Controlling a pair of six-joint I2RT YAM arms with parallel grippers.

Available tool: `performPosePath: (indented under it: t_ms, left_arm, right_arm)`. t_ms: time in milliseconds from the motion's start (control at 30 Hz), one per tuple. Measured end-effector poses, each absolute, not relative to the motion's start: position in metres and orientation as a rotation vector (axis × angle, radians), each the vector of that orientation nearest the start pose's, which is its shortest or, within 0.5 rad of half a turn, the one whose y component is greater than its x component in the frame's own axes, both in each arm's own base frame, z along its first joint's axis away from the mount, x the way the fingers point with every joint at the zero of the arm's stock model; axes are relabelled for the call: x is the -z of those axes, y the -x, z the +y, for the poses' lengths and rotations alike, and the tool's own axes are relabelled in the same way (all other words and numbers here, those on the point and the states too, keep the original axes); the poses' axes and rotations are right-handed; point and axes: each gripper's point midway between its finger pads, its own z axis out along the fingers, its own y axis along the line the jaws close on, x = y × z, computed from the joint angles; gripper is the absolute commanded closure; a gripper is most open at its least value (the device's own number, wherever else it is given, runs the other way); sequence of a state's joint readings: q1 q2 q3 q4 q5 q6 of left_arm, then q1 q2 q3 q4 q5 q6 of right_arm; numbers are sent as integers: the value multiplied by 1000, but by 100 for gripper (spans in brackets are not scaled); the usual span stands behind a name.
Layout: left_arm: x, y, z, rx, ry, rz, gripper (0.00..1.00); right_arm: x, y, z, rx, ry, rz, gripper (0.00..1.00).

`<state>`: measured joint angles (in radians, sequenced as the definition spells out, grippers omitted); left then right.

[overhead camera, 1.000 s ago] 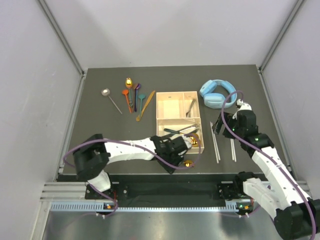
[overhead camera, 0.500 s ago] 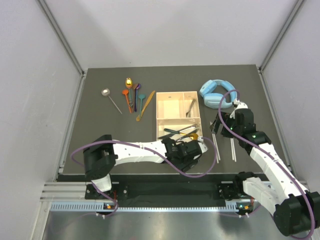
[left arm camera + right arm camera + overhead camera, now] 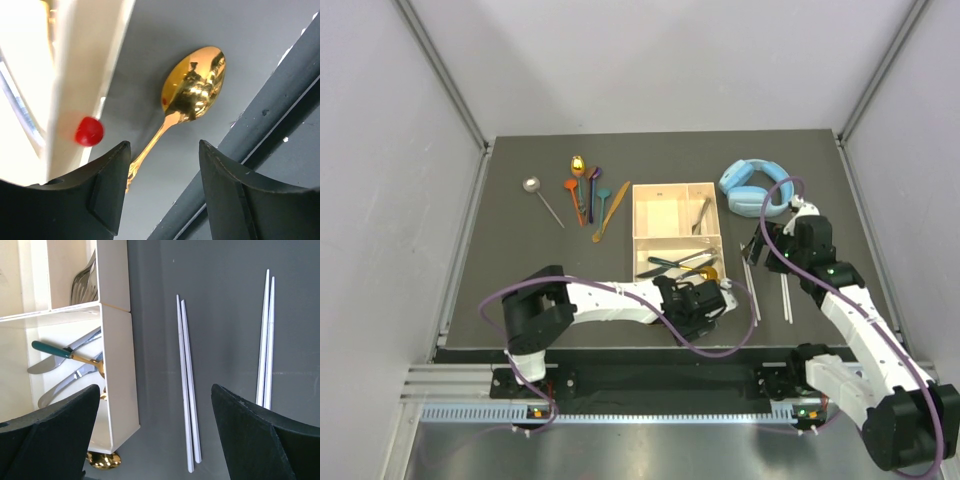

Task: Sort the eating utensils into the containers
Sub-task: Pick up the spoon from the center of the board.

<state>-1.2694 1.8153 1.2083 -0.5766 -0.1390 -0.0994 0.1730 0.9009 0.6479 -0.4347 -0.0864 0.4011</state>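
Note:
The cream tray (image 3: 638, 240) holds dark-and-silver knives (image 3: 672, 264) in its large section and a fork (image 3: 703, 212) in a small one. My left gripper (image 3: 707, 301) is closing at the tray's near right corner. In the left wrist view a gold spoon (image 3: 195, 87) lies on the table beside the rim's red dot (image 3: 89, 131), its handle end touching my left finger (image 3: 107, 185). My right gripper (image 3: 756, 250) is open and empty, above the chopstick pair nearest the tray. A second pair (image 3: 266, 340) lies further right.
Loose on the table left of the tray are a gold spoon (image 3: 578, 165), orange (image 3: 572, 190), purple (image 3: 593, 180) and teal (image 3: 603, 195) spoons, a wooden knife (image 3: 612, 210) and a silver spoon (image 3: 542, 198). Light-blue headphones (image 3: 755, 187) lie at the back right.
My left gripper has moved right along the tray's near edge and is now closing on the gold spoon lying on the table. The right gripper has barely shifted.

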Motion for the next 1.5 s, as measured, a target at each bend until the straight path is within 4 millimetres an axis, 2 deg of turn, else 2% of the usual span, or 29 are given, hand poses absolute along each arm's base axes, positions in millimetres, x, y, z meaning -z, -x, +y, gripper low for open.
performPosePath:
  t_ms: [133,267,567,700,733,800,833,900,967,1200,1333,1400,1500]
  left_arm:
    - [-21,-126,-351,193,-1544,2325,39]
    - [-20,-125,-355,224,-1570,2320,40]
    - [-19,-118,-357,292,-1616,2321,52]
    - [-18,-116,-361,319,-1633,2313,65]
    - [-18,-116,-362,323,-1632,2311,75]
    - [-18,-117,-363,331,-1627,2311,84]
    - [-18,-116,-364,337,-1629,2307,92]
    - [-18,-117,-365,341,-1628,2302,97]
    - [-18,-117,-366,343,-1627,2298,100]
    - [-19,-118,-367,346,-1620,2300,100]
    - [-27,-117,-365,362,-1603,2301,100]
    - [-39,-116,-364,384,-1587,2294,100]
    - [-71,-114,-363,450,-1550,2259,100]
  right_arm:
    - [-131,-266,77,-408,-215,2277,7]
    - [-131,-266,75,-408,-219,2276,7]
    - [-131,-267,74,-416,-225,2275,7]
    - [-131,-267,74,-420,-227,2275,7]
    - [-131,-267,74,-421,-227,2275,7]
    - [-132,-266,74,-422,-226,2274,7]
    - [-132,-266,74,-423,-226,2272,7]
    - [-133,-266,75,-424,-226,2271,8]
    - [-133,-266,75,-425,-225,2271,8]
    - [-134,-266,74,-426,-226,2266,8]
    - [-134,-266,74,-425,-227,2266,8]
    - [-133,-266,74,-424,-228,2266,8]
    - [-130,-265,73,-420,-231,2271,8]
